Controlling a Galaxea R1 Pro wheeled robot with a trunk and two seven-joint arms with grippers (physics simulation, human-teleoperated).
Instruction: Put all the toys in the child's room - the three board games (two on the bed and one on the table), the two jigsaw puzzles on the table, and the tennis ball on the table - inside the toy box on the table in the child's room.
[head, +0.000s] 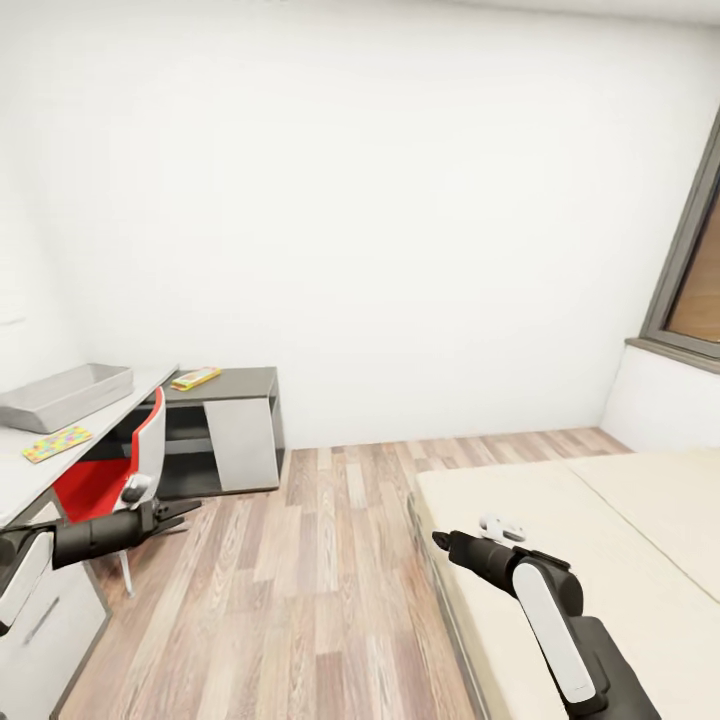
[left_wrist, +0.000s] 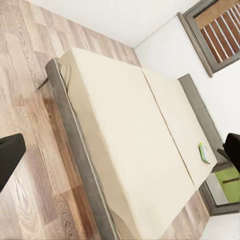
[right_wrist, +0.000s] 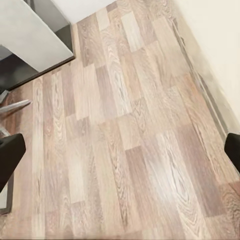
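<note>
A grey toy box stands on the white table at the left. A flat multicoloured box lies in front of it. A yellow and green flat box rests on the darker desk behind. In the left wrist view a thin green box lies near the far end of the bed. My left gripper hangs open over the floor beside the red chair. My right gripper is open and empty at the bed's near corner.
A red and white swivel chair is tucked under the table beside my left arm. The beige bed takes up the right side. Wooden floor runs between them. A window is at the far right.
</note>
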